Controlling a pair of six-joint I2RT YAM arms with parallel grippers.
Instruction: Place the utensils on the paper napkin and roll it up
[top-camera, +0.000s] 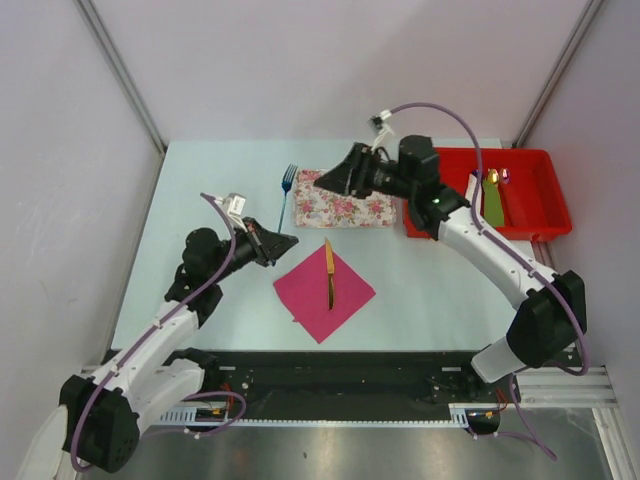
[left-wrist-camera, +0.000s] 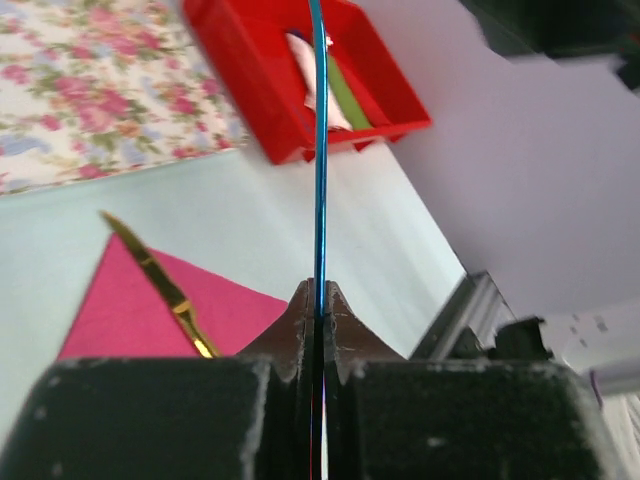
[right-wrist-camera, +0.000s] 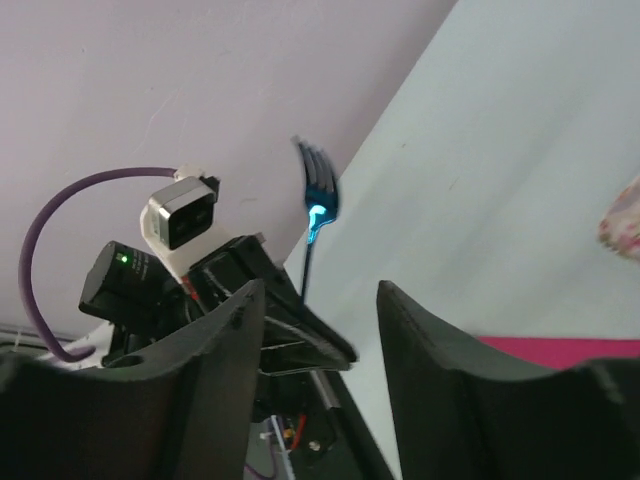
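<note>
The left gripper (left-wrist-camera: 318, 316) is clamped on the handle of the slim dark blue metal fork (top-camera: 287, 195), tines pointing far, just left of the rectangular floral-patterned cloth (top-camera: 362, 210). The shiny gold knife (top-camera: 329, 272) lies on the square magenta paper napkin (top-camera: 303, 287). The right gripper (right-wrist-camera: 320, 335) hovers over the cloth's left end, jaws wide and empty.

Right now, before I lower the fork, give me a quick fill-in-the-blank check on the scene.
1. The left gripper holds the blue fork by its ____.
2. The gold knife lies ____ the paper napkin.
3. The right gripper has its jaws ____.
4. In the top view, the red bin sits to the ____ of the floral cloth.
Missing words: handle; on; open; right.
</note>
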